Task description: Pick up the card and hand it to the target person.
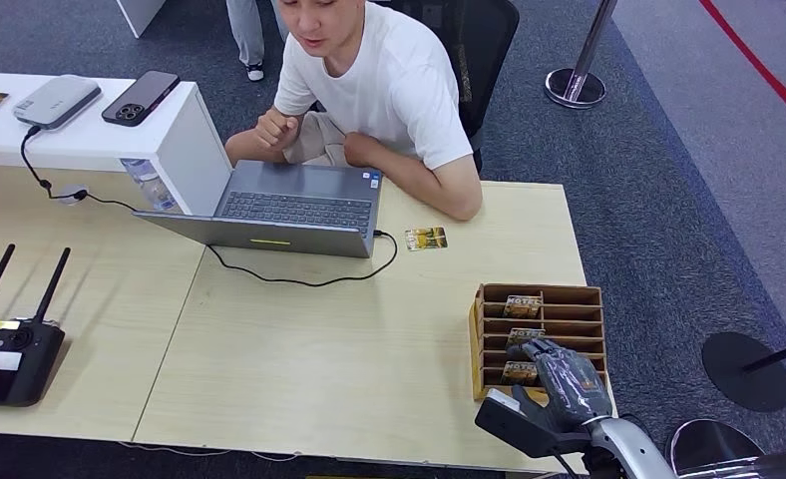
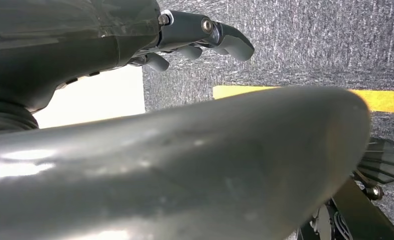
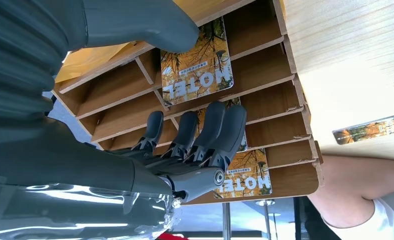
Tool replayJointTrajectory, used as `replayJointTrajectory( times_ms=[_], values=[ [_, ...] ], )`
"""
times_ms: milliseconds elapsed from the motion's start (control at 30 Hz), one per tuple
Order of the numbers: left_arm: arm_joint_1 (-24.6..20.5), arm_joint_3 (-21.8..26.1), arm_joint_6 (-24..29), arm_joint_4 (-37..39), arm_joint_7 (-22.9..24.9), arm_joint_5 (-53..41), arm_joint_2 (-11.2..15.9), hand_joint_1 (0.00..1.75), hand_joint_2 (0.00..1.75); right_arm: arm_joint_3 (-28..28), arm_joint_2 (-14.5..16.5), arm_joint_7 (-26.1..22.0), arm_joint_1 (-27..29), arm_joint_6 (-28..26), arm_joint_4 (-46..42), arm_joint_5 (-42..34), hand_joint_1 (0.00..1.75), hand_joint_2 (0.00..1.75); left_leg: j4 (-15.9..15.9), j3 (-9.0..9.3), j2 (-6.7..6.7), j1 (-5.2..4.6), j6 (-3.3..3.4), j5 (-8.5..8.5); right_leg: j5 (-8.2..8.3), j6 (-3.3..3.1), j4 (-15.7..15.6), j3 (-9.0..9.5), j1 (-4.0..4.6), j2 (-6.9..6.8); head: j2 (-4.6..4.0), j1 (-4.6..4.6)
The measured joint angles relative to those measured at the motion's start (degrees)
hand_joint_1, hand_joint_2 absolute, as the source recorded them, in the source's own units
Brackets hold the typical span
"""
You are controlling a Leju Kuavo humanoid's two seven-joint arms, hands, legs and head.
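A wooden card rack stands at the table's near right corner with three hotel cards in its slots. My right hand hovers over the rack's near slots, holding nothing. In the right wrist view its fingers reach across the middle card, and the thumb lies beside the card in the neighbouring slot. A third card sits in a slot beyond the fingers. One loose card lies on the table by the seated person. My left hand hangs over carpet, fingers loosely bent, holding nothing.
An open laptop with a black cable sits in front of the person, whose forearm rests on the table. A black router stands at the near left. A phone and a grey device lie on a white shelf.
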Motion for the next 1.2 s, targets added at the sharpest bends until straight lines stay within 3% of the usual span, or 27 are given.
replayJointTrajectory(
  times_ms=[1200],
  values=[
    [0.0, 0.0, 0.0, 0.0, 0.1, 0.2, 0.0, 0.00, 0.00, 0.0, -0.1, 0.2, 0.1, 0.5, 0.3, 0.1, 0.83, 1.75, 0.0, 0.00, 0.00, 0.00, 0.00, 0.00, 0.00, 0.00, 0.0, 0.00, 0.00, 0.00, 0.00, 0.00]
  ],
)
